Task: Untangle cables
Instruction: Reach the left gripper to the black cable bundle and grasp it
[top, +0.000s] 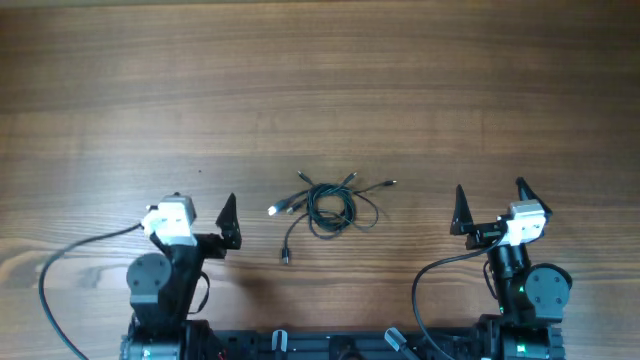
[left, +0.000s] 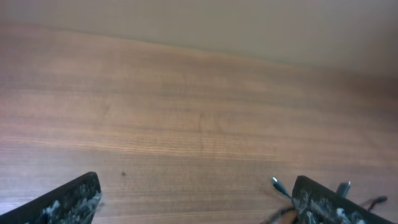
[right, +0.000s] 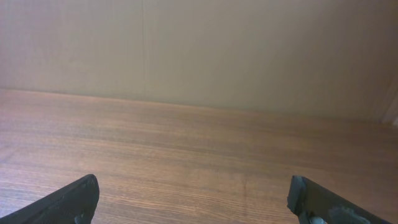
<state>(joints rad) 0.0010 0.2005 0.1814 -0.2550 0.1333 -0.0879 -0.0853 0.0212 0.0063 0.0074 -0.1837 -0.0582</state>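
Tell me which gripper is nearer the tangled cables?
Left. The left gripper sits just beside the cables on their left, close to the silvery-white plug; the right gripper stands farther off to their right.

The cables (top: 325, 205) are looked down on from straight overhead, from well up. The left wrist view is set low, skimming the table (left: 186, 124) just beside the cables, whose plugs are shared with the overhead. The right wrist view, equally low, is aimed across the wood to the wall (right: 199, 50), well to the cables' side.
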